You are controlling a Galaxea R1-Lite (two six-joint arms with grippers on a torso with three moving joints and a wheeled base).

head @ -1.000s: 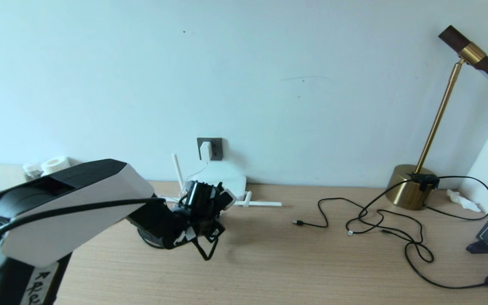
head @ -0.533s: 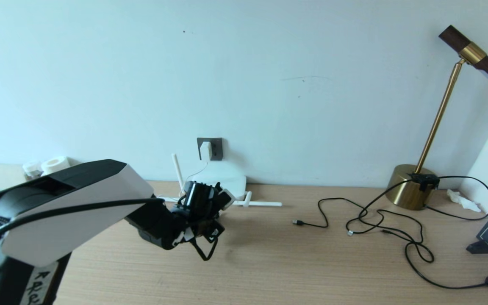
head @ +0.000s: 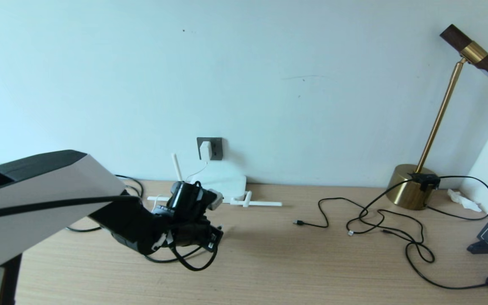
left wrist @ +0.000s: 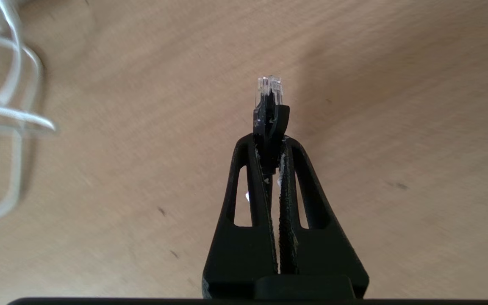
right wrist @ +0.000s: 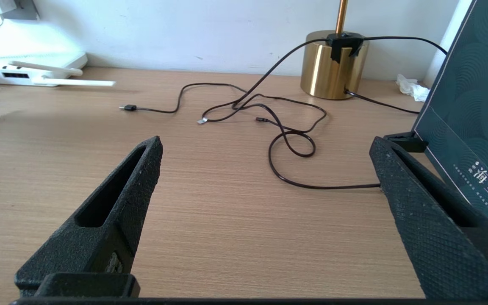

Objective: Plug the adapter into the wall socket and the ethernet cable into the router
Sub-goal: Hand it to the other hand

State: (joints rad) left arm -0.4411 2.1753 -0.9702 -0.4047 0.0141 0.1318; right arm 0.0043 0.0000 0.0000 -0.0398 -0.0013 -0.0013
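Note:
The white adapter [head: 205,151] sits in the dark grey wall socket [head: 215,148] on the wall, its thin white cord [left wrist: 15,123] running down to the desk. Below it the flat white router [head: 223,183] lies on the desk, one antenna upright, and its dark port slots [right wrist: 15,75] face the front. My left gripper [head: 211,235] hovers low over the desk in front of the router, shut on the ethernet cable [head: 193,264] at its clear clip plug [left wrist: 269,91], which sticks out past the fingertips. The right gripper [right wrist: 267,156] stands open over bare desk, holding nothing.
Thin black cables [head: 375,220] with small plugs sprawl across the right half of the desk. A brass lamp [head: 413,186] stands at the back right. A dark blue board [right wrist: 468,127] leans at the right edge, close to one right finger. A crumpled tissue [head: 462,199] lies near the lamp.
My left arm has swung left, raising the gripper and the plug slightly higher over the desk and a little away from the router. More of the black cable loop shows behind the arm.

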